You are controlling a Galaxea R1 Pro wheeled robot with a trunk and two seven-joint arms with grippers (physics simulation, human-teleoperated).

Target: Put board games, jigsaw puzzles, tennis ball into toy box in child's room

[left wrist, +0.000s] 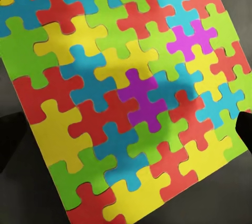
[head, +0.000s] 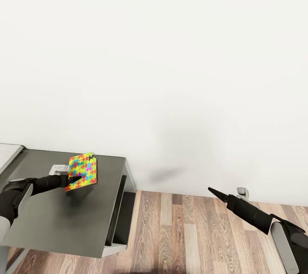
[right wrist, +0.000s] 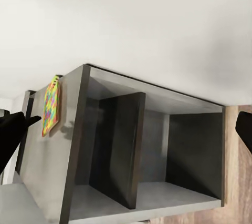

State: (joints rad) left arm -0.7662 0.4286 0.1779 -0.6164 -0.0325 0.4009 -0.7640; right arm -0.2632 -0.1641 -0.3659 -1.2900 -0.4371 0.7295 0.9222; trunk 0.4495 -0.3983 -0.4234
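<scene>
A jigsaw puzzle (head: 83,169) of yellow, green, red, blue and pink pieces hangs tilted just above the table's dark grey lower section (head: 64,222). My left gripper (head: 73,178) is open at its near edge. In the left wrist view the puzzle (left wrist: 121,92) spreads wide, with one dark fingertip (left wrist: 244,130) at its rim. The right wrist view catches the puzzle (right wrist: 51,104) edge-on, raised off the table top (right wrist: 50,176), its shadow beside it. My right gripper (head: 212,191) hovers open over the wood floor, to the right of the table, fingers wide apart and empty.
The dark section has open shelf compartments (right wrist: 189,150) with a divider below its top. A strip of lighter grey desk top (head: 6,154) adjoins it at the left. A white wall rises behind; wood-plank floor (head: 184,235) lies to the right, with a small wall fitting (head: 242,192).
</scene>
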